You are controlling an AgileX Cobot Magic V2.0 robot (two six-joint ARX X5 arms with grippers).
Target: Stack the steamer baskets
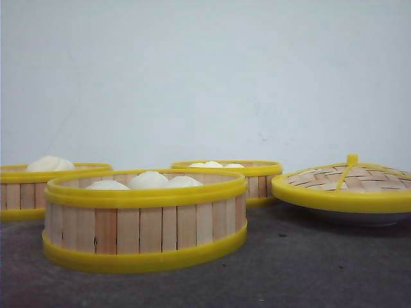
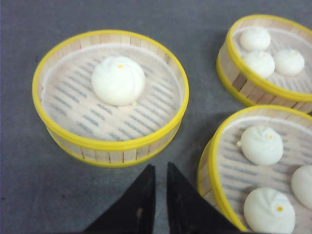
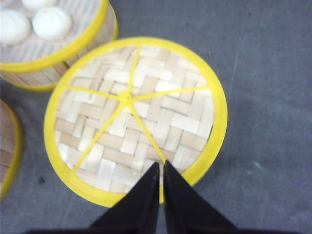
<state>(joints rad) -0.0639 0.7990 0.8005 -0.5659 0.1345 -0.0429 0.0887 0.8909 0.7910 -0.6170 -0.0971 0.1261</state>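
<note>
1. Three round slatted-wood steamer baskets with yellow rims sit apart on the dark grey table (image 1: pixel 308 276), none stacked yet. Take the near three-bun basket (image 1: pixel 145 218) as landmark: the single-bun basket (image 1: pixel 38 189) lies behind it to the left, the far three-bun basket (image 1: pixel 241 176) behind it to the right.

2. Your left gripper (image 2: pixel 160 195) hangs over bare table, just outside the single-bun basket's (image 2: pixel 109 95) wall, with the landmark basket (image 2: pixel 258 170) close alongside. Its black fingers are nearly together and hold nothing.

3. Your right gripper (image 3: pixel 161 187) hovers over the edge of the domed woven lid with yellow rim and spokes (image 3: pixel 135 119). Fingers nearly together, nothing between them.

4. Risk: each basket carries white steamed buns (image 2: pixel 118 80). I judge a basket set down tilted or off-centre would crush them or slide off the lower rim.

5. Risk: the shallow walls give little to pinch. Expect a one-sided rim grasp to tip the basket and roll the buns.

6. In the way: the lid, right of the landmark and resting on what looks like a white plate (image 1: pixel 359 218), sits near the far basket (image 3: pixel 53 34). Your right arm could knock it when reaching across.

7. The baskets stand close together, so finger clearance between them is tight.
</note>
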